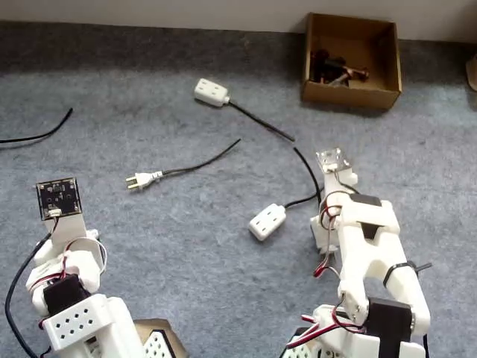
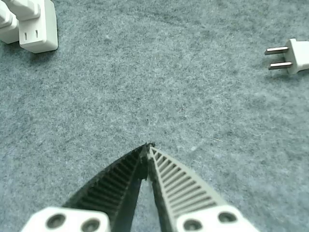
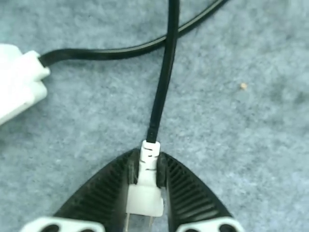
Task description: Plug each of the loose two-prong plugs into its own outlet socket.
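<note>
Over at the far left of the grey carpet (image 1: 186, 283), a stray black cable (image 1: 37, 136) curls in from the edge. Just below it, at the near left corner, stands the left arm (image 1: 74, 298). From its own wrist view, the left gripper (image 2: 147, 147) hangs over bare carpet with its ribbed fingers (image 2: 178, 183) pressed together at the tips, holding nothing.

A little to the right of that arm lies the loose plug (image 1: 141, 180), flat on the carpet. Its two prongs point left and its dark cord trails off to the right and away from the arms. It is well apart from both grippers and from either socket.

Further right and toward the back sits the far socket (image 1: 211, 92), a white block whose black cord runs off to the right. Nearer the arms, around the middle of the carpet, is the near socket (image 1: 267, 221), lying at a slant with its cord leading right toward the right arm (image 1: 369, 246).

That arm's wrist view shows the right gripper (image 3: 147, 155) closed around the held plug (image 3: 145, 193). The white body is pinched between the black fingers, and its black cord runs straight ahead and crosses the near socket's cord. The near socket lies just beside it, not touching.

At the back right stands an open cardboard box (image 1: 350, 95) with some small dark items inside.
</note>
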{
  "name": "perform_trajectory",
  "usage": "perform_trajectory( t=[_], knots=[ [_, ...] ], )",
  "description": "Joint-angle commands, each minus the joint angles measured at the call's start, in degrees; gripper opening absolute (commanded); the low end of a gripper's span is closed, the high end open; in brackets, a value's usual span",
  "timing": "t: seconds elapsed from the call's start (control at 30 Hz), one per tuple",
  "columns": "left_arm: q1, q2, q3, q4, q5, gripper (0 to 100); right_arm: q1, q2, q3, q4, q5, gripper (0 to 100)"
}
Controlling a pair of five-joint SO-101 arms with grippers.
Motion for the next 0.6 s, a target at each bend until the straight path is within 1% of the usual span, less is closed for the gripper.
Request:
perform_trajectory(
  t=[0.0,0.13,0.2,0.33,0.57],
  knots=[
    [0.57,-0.84,-0.57,-0.79,-0.35,1,-0.48,0.75,1.63,-0.04,0.7,1.0],
    [0.66,-0.84,-0.57,-0.79,-0.35,1,-0.48,0.75,1.63,-0.04,0.97,1.0],
    [0.66,-0.84,-0.57,-0.79,-0.35,1,-0.57,0.75,1.63,-0.04,2.9,1.0],
    [0.66,-0.84,-0.57,-0.79,-0.35,1,-2.42,0.75,1.71,1.54,4.04,1.1],
    [0.75,-0.84,-0.57,-0.79,-0.35,1,-3.21,0.75,1.71,1.98,4.31,1.1]
  ],
)
